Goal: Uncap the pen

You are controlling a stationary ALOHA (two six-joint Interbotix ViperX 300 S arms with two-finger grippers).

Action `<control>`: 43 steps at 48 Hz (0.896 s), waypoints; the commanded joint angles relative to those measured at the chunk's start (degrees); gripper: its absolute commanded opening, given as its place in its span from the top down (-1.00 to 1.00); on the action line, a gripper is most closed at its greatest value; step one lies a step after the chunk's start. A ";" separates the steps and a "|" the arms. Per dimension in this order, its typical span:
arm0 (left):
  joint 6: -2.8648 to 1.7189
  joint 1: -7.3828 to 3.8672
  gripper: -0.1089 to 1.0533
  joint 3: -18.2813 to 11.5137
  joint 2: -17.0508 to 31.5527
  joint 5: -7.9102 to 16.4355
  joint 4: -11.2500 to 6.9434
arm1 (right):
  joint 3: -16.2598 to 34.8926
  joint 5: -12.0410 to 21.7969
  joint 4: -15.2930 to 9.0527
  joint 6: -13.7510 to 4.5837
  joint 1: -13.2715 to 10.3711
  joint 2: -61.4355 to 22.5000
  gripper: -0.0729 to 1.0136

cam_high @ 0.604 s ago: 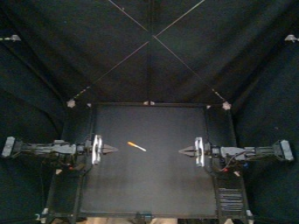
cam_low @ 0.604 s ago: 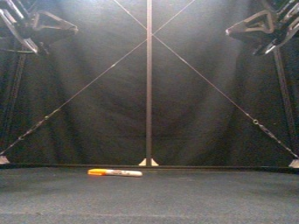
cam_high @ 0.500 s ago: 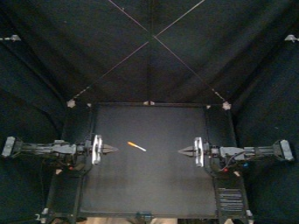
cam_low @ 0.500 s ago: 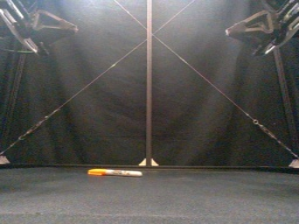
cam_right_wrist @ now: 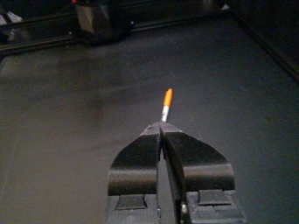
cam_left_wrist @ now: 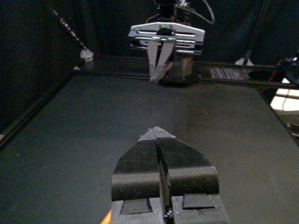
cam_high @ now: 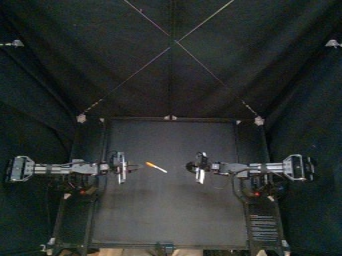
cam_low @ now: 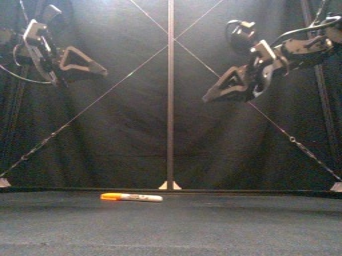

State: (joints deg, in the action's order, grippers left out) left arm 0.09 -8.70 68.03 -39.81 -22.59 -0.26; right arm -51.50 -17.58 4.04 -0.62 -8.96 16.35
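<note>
Both left gripper (cam_high: 128,168) and right gripper (cam_high: 193,171), jaws pressed together, hover flanking the pen (cam_high: 156,168), clear of table (cam_high: 174,225) edges.

Top looks down, front level across; both show the pen (cam_high: 156,168), left wrist perhaps.

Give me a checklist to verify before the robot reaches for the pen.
1. The pen lies flat on the table, cap on: ok.
2. Nothing touches the pen: ok.
3. The left claw is open: not ok, shut.
4. The right claw is open: not ok, shut.
5. Claws at pen height: not ok, both hang high above.
6. The right claw points toward the pen: ok.
</note>
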 commanded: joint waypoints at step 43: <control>0.00 -1.58 -0.45 -0.44 3.52 -0.35 -0.18 | 27.86 12.22 -0.53 0.18 -2.99 -34.45 -0.59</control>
State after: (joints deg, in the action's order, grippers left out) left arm 0.18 -10.11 68.20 -36.30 -22.68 -0.53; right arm -26.02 -6.86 3.60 -0.35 -11.60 -18.81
